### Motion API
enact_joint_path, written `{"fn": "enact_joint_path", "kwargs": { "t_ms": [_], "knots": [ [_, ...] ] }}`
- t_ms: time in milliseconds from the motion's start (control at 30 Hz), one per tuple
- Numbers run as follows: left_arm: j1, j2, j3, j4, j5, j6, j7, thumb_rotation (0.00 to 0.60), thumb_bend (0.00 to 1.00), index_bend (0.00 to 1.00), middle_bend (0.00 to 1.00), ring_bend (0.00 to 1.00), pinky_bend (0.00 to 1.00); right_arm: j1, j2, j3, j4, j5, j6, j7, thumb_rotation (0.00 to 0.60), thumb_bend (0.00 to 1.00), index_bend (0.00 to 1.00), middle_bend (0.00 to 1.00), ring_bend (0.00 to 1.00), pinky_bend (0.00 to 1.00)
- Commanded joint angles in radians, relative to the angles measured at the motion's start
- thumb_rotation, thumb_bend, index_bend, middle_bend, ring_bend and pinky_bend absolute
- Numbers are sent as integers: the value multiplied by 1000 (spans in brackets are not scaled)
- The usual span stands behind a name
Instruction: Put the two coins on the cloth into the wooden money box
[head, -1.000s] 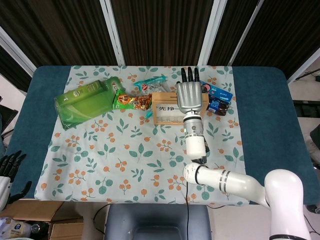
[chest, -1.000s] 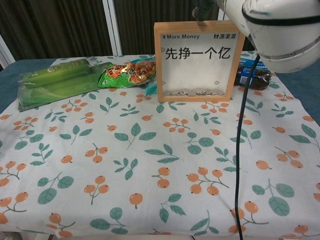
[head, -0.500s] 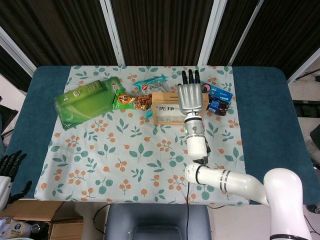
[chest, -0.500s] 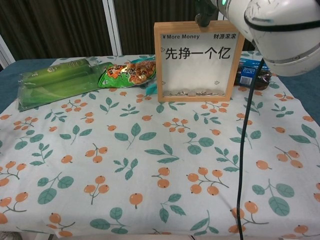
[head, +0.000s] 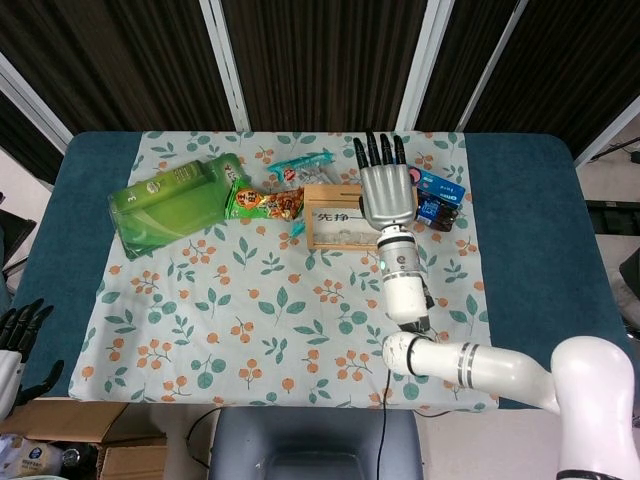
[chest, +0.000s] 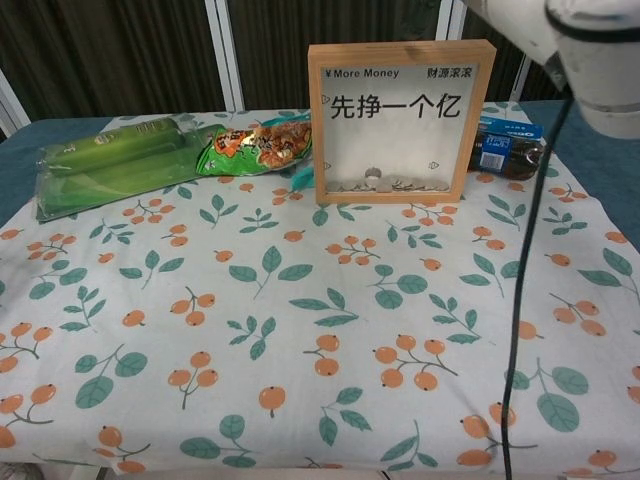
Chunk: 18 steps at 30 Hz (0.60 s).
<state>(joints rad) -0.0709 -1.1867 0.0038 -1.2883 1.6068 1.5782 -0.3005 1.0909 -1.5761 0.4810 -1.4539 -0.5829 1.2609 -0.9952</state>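
Observation:
The wooden money box (head: 335, 218) stands upright at the back middle of the floral cloth (head: 250, 300). In the chest view the box (chest: 400, 120) shows several coins (chest: 375, 181) lying at its bottom behind the glass. I see no coin on the cloth. My right hand (head: 387, 190) hovers over the box's right end with its fingers stretched out and apart, holding nothing that I can see. In the chest view only the right arm (chest: 590, 55) shows, at the top right. My left hand (head: 18, 335) hangs off the table's left edge, fingers apart and empty.
A green package (head: 170, 205) and an orange-green snack bag (head: 262, 203) lie left of the box. A teal packet (head: 300, 165) lies behind it. A blue packet with a dark one (head: 440, 200) sits right of the box. A black cable (chest: 515, 300) hangs from the right arm.
My right hand has shifted slightly right and further back over the box, and the arm has moved further into the top right corner of the chest view. One coin now sits higher in the pile inside the box.

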Motion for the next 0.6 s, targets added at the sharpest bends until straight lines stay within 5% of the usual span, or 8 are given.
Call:
{"fn": "enact_joint_path", "kwargs": {
  "t_ms": [33,200,333,467,600],
  "knots": [
    [-2,3,-1,-5,5,3,5,600,370,0,0,0,32,-157,163,-93,-229,-174,110,105,600,471,0,34,0,0],
    [-3,13,-1,-28,12,9,26,600,370,0,0,0,32,-444,401,-340,-470,-475,227,341,600,411,0,7,0,0],
    [1,24,0,-54,17,20,51,600,370,0,0,0,32,-649,495,-547,-464,-667,291,535,600,325,0,0,0,0],
    [7,31,3,-71,15,23,74,600,370,0,0,0,32,-805,410,-627,-286,-782,404,669,600,322,0,0,0,0],
    [12,31,3,-75,10,24,93,600,370,0,0,0,31,-888,323,-626,-163,-802,452,717,600,322,0,0,0,0]
  ]
}}
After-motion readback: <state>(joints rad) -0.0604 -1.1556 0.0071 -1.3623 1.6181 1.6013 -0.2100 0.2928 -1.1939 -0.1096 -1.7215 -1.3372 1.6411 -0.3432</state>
